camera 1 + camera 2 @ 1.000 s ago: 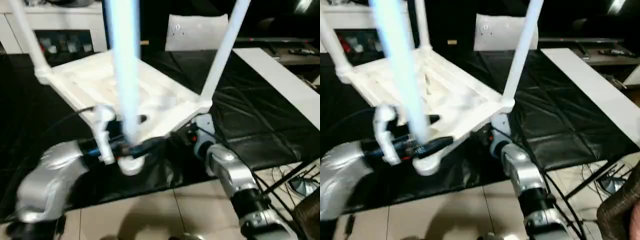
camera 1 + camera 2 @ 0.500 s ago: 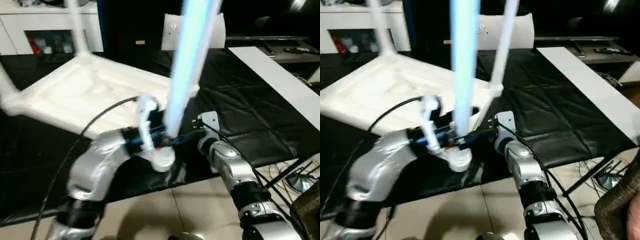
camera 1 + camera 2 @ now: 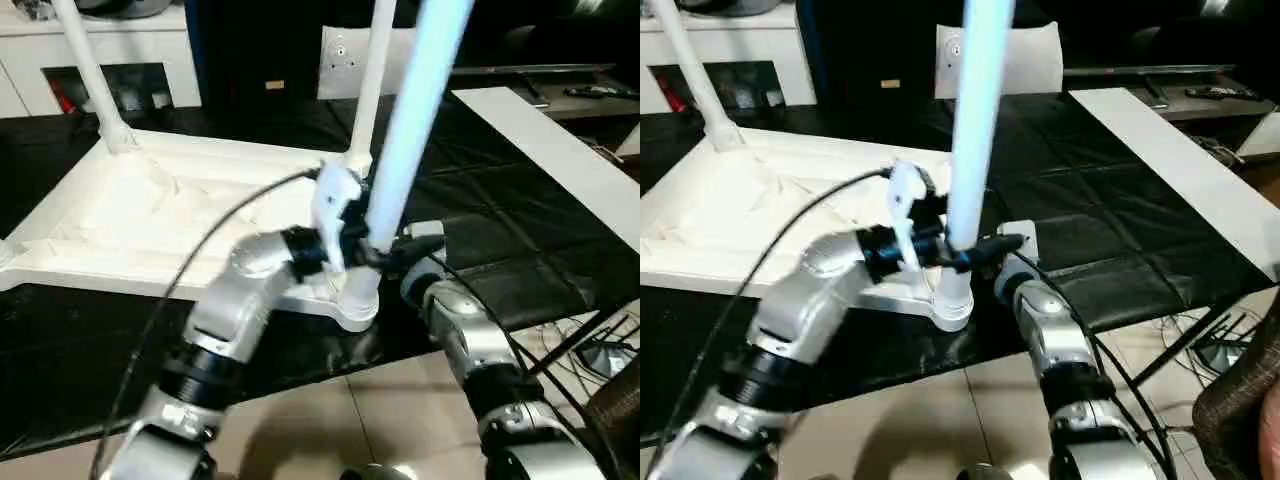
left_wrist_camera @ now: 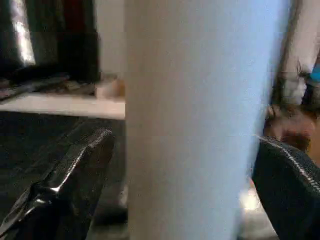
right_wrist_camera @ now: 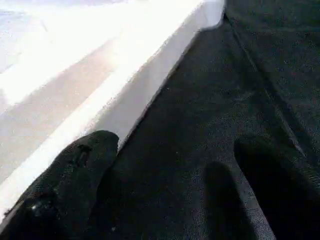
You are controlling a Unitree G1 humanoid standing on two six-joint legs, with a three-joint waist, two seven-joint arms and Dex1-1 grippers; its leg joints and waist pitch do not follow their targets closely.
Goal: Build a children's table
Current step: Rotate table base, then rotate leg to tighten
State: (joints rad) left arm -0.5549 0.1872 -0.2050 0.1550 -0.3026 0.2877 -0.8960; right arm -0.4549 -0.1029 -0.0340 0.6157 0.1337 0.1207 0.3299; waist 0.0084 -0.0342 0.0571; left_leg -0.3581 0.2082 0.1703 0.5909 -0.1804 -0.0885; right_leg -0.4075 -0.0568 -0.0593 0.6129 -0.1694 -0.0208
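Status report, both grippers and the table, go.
Left gripper shut on leg standing in near corner socket. Right gripper open, empty, beside tabletop edge. Two far legs seated. Nothing in the way.

Upturned white tabletop (image 3: pixel 150 225) lying on black mat (image 3: pixel 520 230), left gripper (image 3: pixel 368 250) clamped on bluish-white leg (image 3: pixel 410 120) standing in near corner socket (image 3: pixel 357 310), two more legs (image 3: pixel 88 70) upright behind, right gripper's silver forearm (image 3: pixel 465 345) beside socket

Upright legs (image 3: pixel 368 90) blocked the tabletop's (image 3: pixel 120 235) corners. Between them its ribbed middle lay open. Black mat (image 3: pixel 1110 210) on the right was bare.
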